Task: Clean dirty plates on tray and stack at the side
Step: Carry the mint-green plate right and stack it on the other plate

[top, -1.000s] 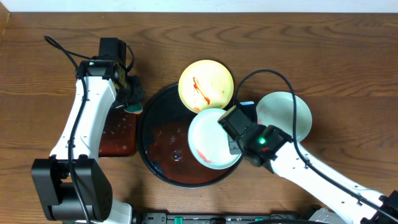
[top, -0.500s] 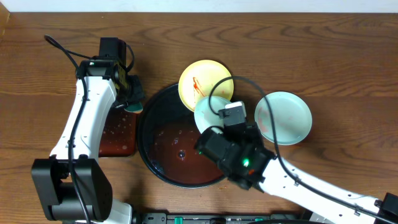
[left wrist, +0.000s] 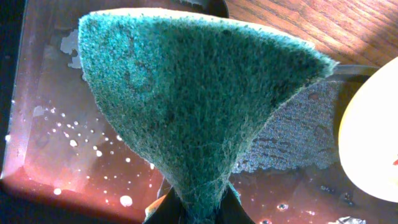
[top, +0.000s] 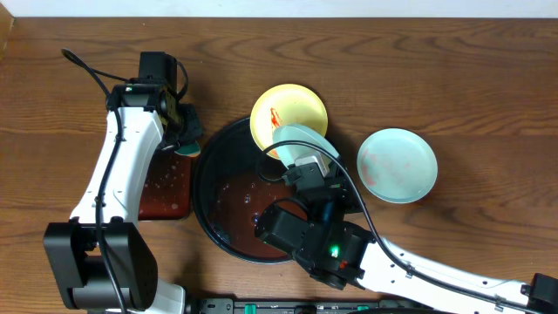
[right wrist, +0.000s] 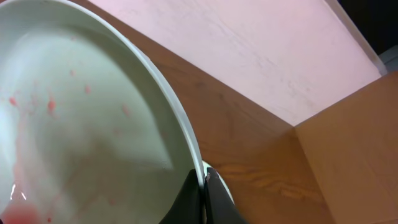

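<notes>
My right pincer (right wrist: 203, 186) pinches rim of mint plate (right wrist: 81, 118), tilted above tray (top: 218, 218). My left pincer (left wrist: 194, 208) grips green sponge (left wrist: 186, 106). Yellow plate (top: 292, 109) on tray's far rim; other mint plate (top: 398, 166) on bench (top: 488, 87).

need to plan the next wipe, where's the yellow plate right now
In the overhead view the yellow plate lies at the far edge of the round black tray, just beyond the tilted mint plate held in the right jaws.

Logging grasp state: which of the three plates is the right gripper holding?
The mint plate tilted over the tray, rim pinched by the right gripper. The other mint plate and yellow plate sit free.
</notes>
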